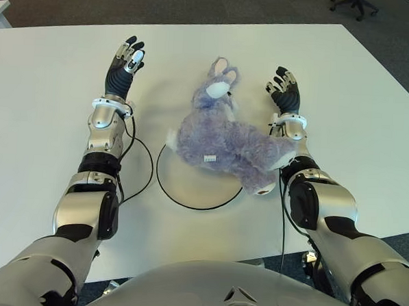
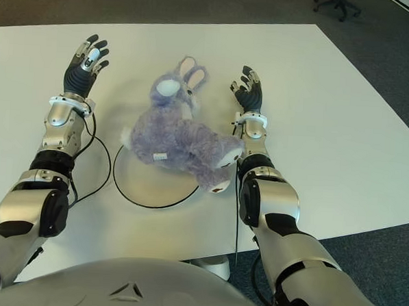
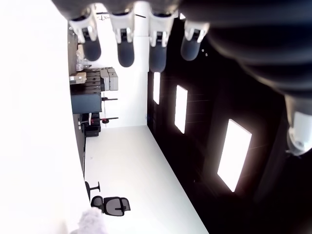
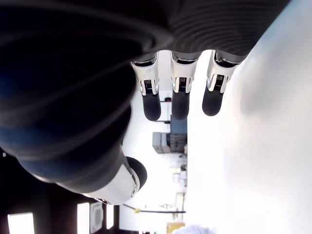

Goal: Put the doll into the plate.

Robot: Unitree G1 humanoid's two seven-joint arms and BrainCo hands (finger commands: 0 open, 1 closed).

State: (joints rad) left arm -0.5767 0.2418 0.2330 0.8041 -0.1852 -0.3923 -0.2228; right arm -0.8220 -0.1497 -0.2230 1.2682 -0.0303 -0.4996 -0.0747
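On round flat plate point(image 1: 189, 186): fuzzy purple doll point(image 1: 222, 144) (both hands empty).

Doll point(image 1: 225, 144): fuzzy lavender plush cloth. Plate point(image 1: 189, 186): smooth matt white, dark rim. Tabletop point(image 1: 370, 134): smooth matt white. Fingers point(image 4: 179, 100): glossy silver plastic, matt black rubbery tips.

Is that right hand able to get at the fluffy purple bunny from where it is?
Probably yes: the open right hand shows just beside the purple plush rabbit, nothing between them.
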